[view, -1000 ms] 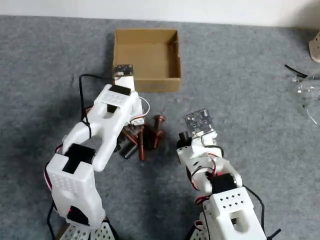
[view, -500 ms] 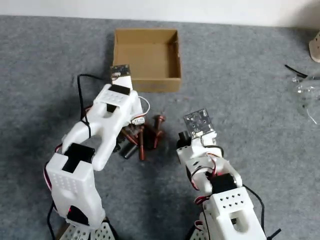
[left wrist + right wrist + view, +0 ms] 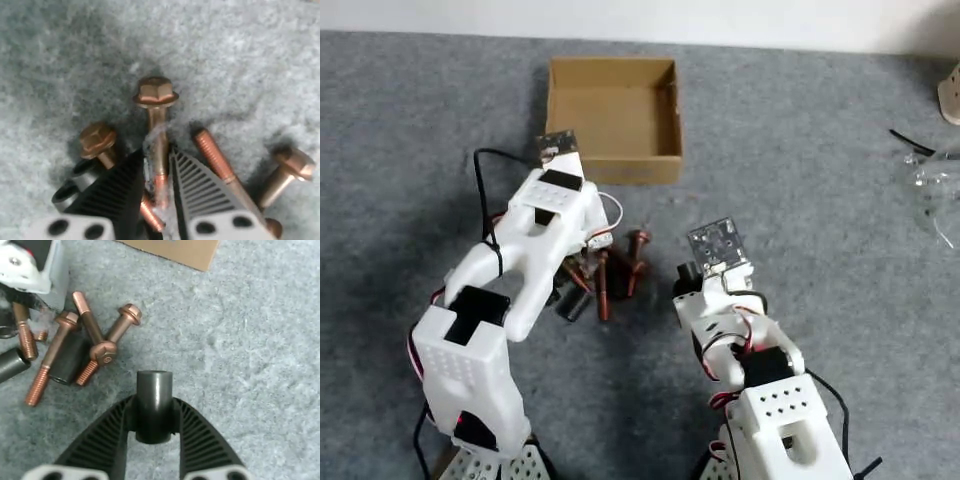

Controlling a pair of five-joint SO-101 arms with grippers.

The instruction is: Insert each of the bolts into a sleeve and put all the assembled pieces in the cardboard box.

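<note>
My left arm arches over the pile [image 3: 607,275] on the grey carpet [image 3: 820,150], just in front of the cardboard box [image 3: 612,168]. Its left gripper [image 3: 159,165] pinches a bolt [image 3: 156,97] by the shank. The right gripper [image 3: 154,412], beside the pile, clamps a dark sleeve [image 3: 154,385]. I count at least four bolts and two loose sleeves.

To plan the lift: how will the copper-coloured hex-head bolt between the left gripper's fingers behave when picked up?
The copper-coloured hex-head bolt looks like solid metal, so it is probably stiff and heavy for its size. The left gripper holds its shank far from the head, so it may tilt head-down.
</note>
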